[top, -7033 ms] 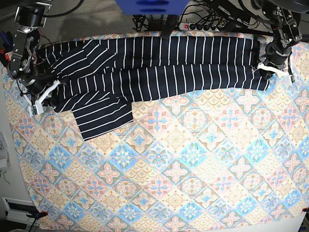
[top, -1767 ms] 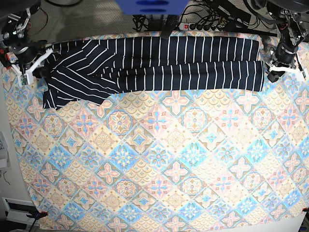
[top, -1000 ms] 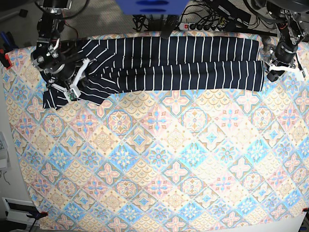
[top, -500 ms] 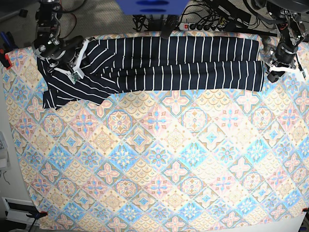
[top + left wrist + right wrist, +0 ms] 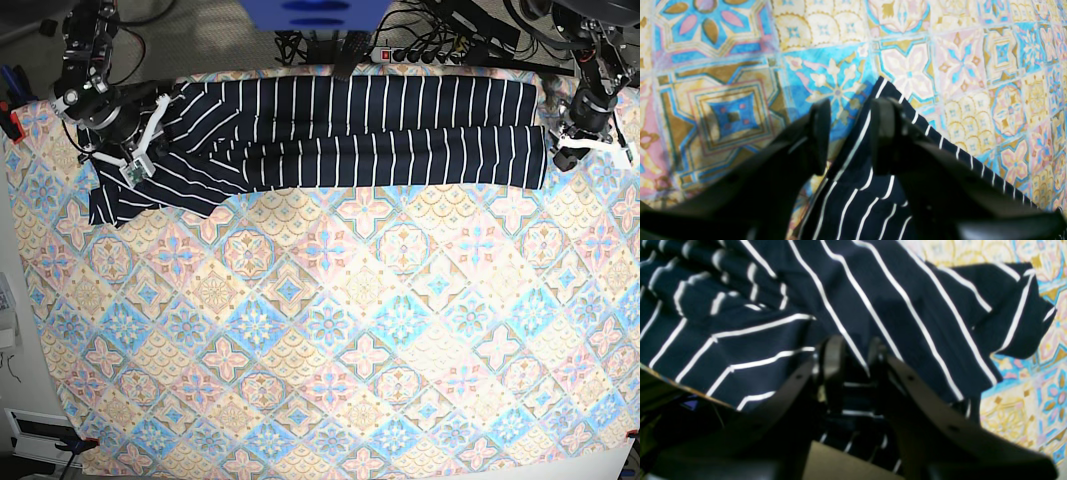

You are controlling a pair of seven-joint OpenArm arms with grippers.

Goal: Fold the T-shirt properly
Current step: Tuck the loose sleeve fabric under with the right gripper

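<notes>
The T-shirt (image 5: pixel 380 130), dark navy with thin white stripes, lies folded into a long band across the far side of the table. Its sleeve end spreads out at the left. My right gripper (image 5: pixel 125 160) hangs over that sleeve end. In the right wrist view the right gripper (image 5: pixel 855 355) has its jaws a narrow way apart, tips well above the T-shirt's (image 5: pixel 907 306) rumpled fabric. My left gripper (image 5: pixel 572 155) sits at the band's right end. In the left wrist view the left gripper (image 5: pixel 850 133) is open, and the T-shirt's (image 5: pixel 867 200) corner lies under it.
A pastel floral-tile cloth (image 5: pixel 350 330) covers the whole table and shows in both wrist views (image 5: pixel 733 110) (image 5: pixel 1050 386). A power strip with cables (image 5: pixel 410 52) and a blue block (image 5: pixel 315 12) lie beyond the far edge. A red clamp (image 5: pixel 10 125) holds the cloth's left edge.
My right gripper moved up over the sleeve, then back left and slightly down, and its jaws parted a little. The left arm and the shirt's band stayed still.
</notes>
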